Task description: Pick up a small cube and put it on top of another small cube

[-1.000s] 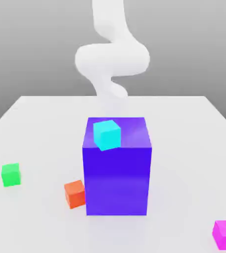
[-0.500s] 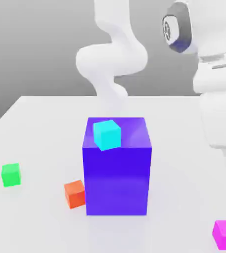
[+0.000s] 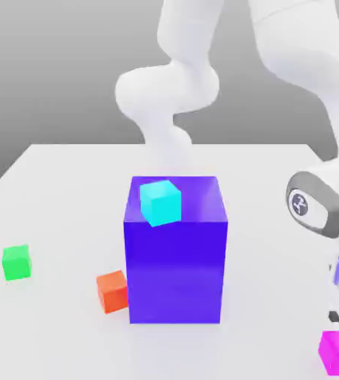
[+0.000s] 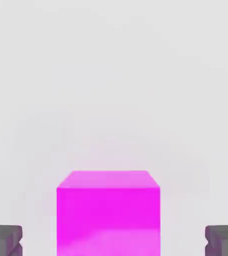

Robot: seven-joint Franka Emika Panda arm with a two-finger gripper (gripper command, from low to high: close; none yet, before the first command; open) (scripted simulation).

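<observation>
Four small cubes and one large block are seen on a pale, smooth table (image 3: 61, 200). The task's cube, a small, plain, bright magenta-pink one (image 3: 338, 353), is placed at the near right of the exterior view, upright on the table and well apart from the block. Over it, at the exterior view's right edge, the hand of a white, smooth-shelled robot arm (image 3: 298, 44) has been lowered. The two-finger gripper (image 4: 114, 241) is open: its dark grey fingertips (image 4: 5, 239) are spread on opposite sides of the magenta-pink cube, with a gap left on each side in the hand view. The cube is not gripped, and no contact is seen there.

The other task cube, small, plain and bright green (image 3: 16, 263), is set well apart at the exterior view's left, farther back than the magenta-pink one. Nothing is stacked on it.

Near the middle, a big, glossy blue-violet block (image 3: 176, 271) is stood upright. A small cyan cube (image 3: 161, 203) is seen across its top near edge, toward the left; whether it is fully supported cannot be told. Just beside the block's left side, a small orange-red cube (image 3: 113, 292) is placed, turned slightly askew; whether the two are touching cannot be told.
</observation>
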